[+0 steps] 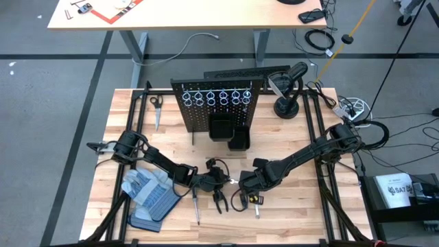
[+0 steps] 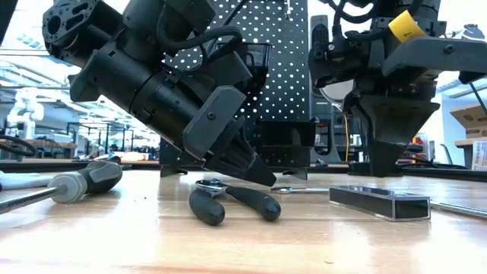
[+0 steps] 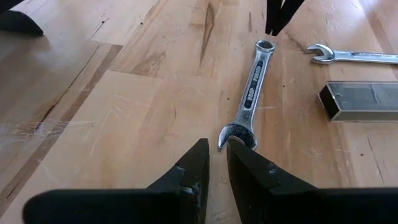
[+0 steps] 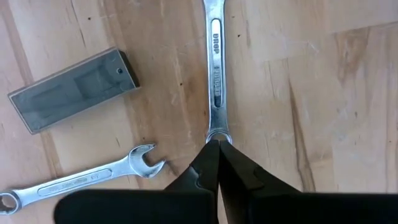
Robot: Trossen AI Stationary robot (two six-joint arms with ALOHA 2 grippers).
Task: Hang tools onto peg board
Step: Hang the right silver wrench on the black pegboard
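Note:
A silver combination wrench (image 3: 252, 87) lies flat on the wooden table between my two grippers. My right gripper (image 4: 217, 144) points down, shut, at the wrench's ring end. My left gripper (image 3: 217, 146) comes in low from the left with a narrow gap between its fingers and nothing in it, its tips at the wrench's open end (image 3: 235, 134). A second wrench (image 4: 81, 180) and a short grey metal piece (image 4: 71, 90) lie close by. Dark-handled pliers (image 2: 236, 202) and a screwdriver (image 2: 76, 183) lie nearer the front. The peg board (image 1: 216, 103) stands upright at the back. My right gripper's shut fingertips (image 4: 208, 155) come down from above onto the wrench's ring end (image 4: 217, 134) and cover its near half. The wrench stays flat on the table. Whether the ring's rim is pinched between them I cannot tell. My left gripper: one fingertip (image 3: 242, 152) stands right at the open end; whether it touches I cannot tell.
Grey-and-blue gloves (image 1: 151, 195) lie at the front left under my left arm. Scissors (image 1: 156, 110) lie left of the peg board, whose black bins (image 1: 230, 134) stand at its foot. A black stand (image 1: 288, 92) is at the back right.

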